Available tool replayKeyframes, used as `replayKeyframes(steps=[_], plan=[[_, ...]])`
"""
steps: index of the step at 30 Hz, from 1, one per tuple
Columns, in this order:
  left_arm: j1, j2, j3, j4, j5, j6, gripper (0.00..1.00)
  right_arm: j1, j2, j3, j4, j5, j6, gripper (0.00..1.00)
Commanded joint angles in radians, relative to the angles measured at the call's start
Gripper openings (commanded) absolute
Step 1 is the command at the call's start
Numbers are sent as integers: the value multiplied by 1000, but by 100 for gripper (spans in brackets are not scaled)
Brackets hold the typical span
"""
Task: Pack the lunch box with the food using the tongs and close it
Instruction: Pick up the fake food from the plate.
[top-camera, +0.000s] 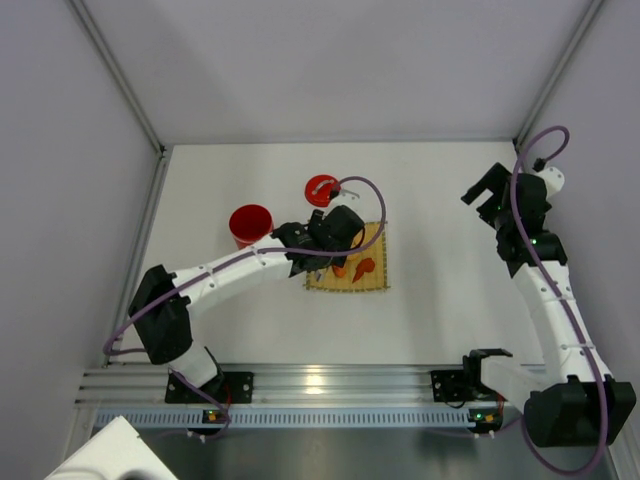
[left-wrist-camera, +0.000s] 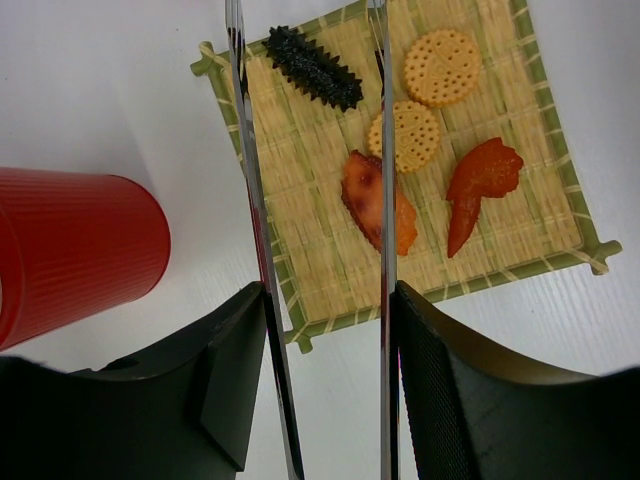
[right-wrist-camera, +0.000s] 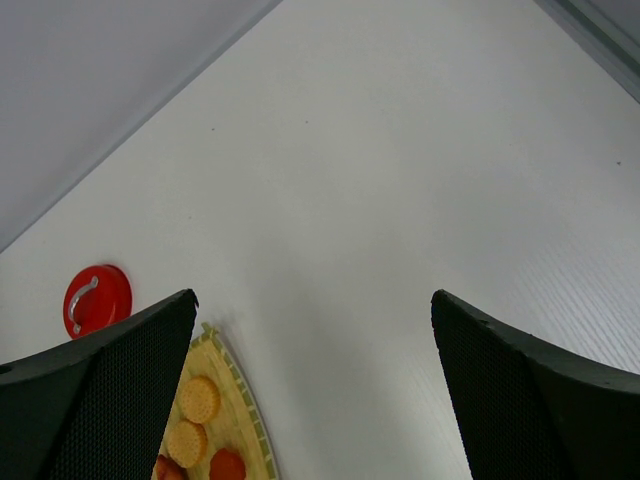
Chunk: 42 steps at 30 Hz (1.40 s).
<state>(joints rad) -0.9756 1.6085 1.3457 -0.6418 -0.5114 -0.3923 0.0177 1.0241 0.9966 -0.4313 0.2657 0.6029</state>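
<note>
My left gripper (left-wrist-camera: 328, 300) is part open on the tongs (left-wrist-camera: 250, 180), one metal arm pressed against each finger. The tongs hang over the bamboo mat (left-wrist-camera: 310, 200), and their tips run out of the top of the left wrist view. On the mat lies the food: a dark piece (left-wrist-camera: 312, 67), two round slices (left-wrist-camera: 441, 66), a reddish-brown chunk (left-wrist-camera: 375, 200) under the right tong arm, and an orange-red piece (left-wrist-camera: 480, 185). The red lunch box (top-camera: 250, 225) stands open left of the mat, with its lid (top-camera: 322, 190) behind the mat. My right gripper (top-camera: 485, 195) is open and holds nothing, far to the right.
White walls enclose the table on the left, back and right. An aluminium rail (top-camera: 330, 385) runs along the near edge by the arm bases. The left arm's purple cable (top-camera: 370, 200) loops over the mat's far side.
</note>
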Motion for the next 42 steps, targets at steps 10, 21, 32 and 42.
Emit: replayKeyframes(steps=[10,21,32,42], plan=[[67,-10,-13,14,91,-45,57,5,4,7,34,-11,-9,100],[107,28,-60,56,134,-57,57,5,10,-6,43,-17,-18,100],[121,65,-69,93,180,-54,57,4,11,-10,48,-20,-23,99],[123,62,-63,80,200,-54,57,5,16,-15,52,-23,-23,99]])
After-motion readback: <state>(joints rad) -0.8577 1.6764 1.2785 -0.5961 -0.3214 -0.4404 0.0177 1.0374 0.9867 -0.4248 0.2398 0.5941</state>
